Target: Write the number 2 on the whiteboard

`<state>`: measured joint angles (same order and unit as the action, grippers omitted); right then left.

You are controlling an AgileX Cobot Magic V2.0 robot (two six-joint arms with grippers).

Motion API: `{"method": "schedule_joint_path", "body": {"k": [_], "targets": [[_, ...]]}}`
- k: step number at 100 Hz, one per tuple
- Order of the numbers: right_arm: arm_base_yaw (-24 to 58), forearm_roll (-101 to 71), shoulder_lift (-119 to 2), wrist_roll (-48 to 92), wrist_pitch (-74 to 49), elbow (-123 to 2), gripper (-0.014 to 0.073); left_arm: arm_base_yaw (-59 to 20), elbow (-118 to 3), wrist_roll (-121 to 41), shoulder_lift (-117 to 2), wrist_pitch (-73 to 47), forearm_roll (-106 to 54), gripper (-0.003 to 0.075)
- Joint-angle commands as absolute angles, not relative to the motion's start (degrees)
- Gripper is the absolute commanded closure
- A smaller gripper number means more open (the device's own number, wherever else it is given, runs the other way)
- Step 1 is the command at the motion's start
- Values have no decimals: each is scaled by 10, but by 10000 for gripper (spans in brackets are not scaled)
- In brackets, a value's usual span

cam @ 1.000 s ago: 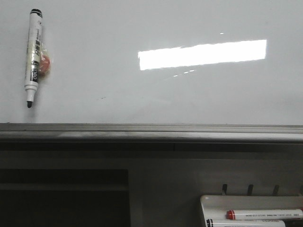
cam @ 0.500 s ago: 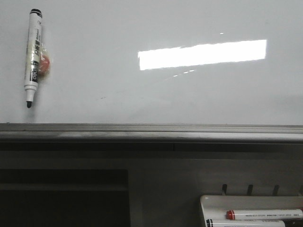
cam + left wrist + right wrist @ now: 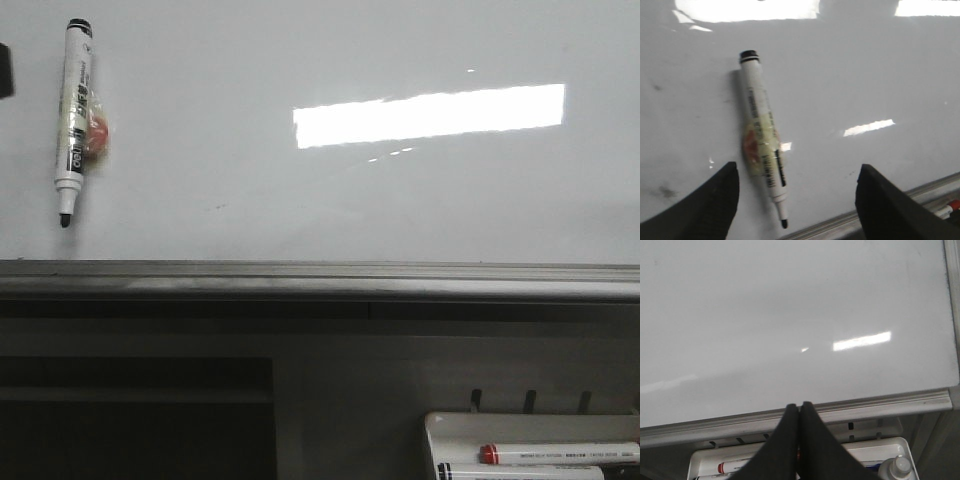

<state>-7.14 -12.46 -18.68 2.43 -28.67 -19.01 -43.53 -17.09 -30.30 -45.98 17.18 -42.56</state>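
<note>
Dark left gripper [image 3: 796, 200] edge now being seen entering at the far left (fingers spread wide), right gripper [image 3: 799, 440] pressed together, uncapped marker [image 3: 73, 118] stuck on glossy whiteboard [image 3: 350, 200], still unmarked.

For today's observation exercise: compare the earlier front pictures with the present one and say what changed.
A dark object, probably part of the left arm, has come in at the board's left edge. The marker stuck on the whiteboard and the tray stayed put.
</note>
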Motion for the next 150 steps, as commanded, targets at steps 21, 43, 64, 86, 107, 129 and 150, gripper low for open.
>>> {"method": "schedule_joint_path", "body": {"k": [21,43,64,86,107,129,150], "targets": [[-29,-131,-194,28,-253,-210,654,-559,-193,-302,-584,395,-515,259],[-10,-131,-194,28,-253,-210,654,-564,-220,-295,-653,405,-565,262],[-3,-131,-194,28,-253,-210,654,-554,-251,-295,-709,411,-602,291],[-3,-131,-194,28,-253,-210,654,-554,-259,-295,-727,417,-649,574],[2,-131,-194,28,-278,-210,654,-554,-259,-301,-727,431,-645,741],[65,-192,-194,87,-318,-232,654,-565,-259,-301,-704,363,-529,741],[152,-381,-226,338,-357,-271,654,-571,-259,-301,-636,211,-261,741]]}}
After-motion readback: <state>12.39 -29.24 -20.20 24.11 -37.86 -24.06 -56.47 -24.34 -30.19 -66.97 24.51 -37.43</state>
